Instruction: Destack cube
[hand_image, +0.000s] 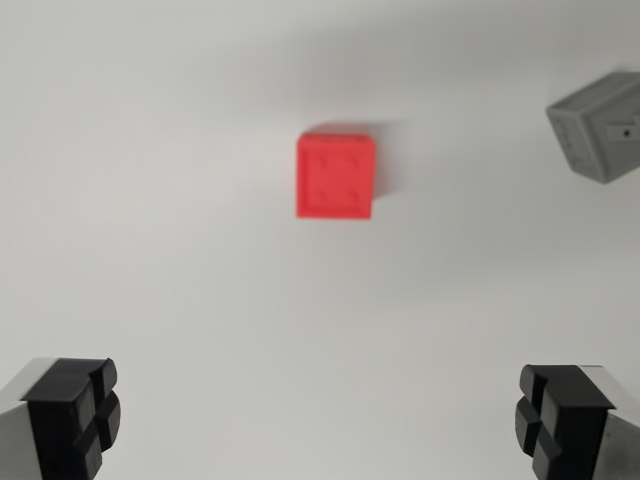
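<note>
Wrist view: wide-spread, empty gripper (318, 420) with black ribbed pads, matte red cube (336, 176), grey block (598, 126).

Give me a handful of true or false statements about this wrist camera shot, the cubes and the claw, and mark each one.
1. The red cube lies near the middle of the wrist view. True.
2. The claw is shut on the red cube. False: its fingers stand wide apart at the bottom corners, with nothing between them.
3. A grey cube shows at the wrist view's right edge, partly cut off. True.
4. The grey cube sits on top of the red cube. False: the two are apart on the white surface.
5. The red cube's top face shows four small dimples. True.
</note>
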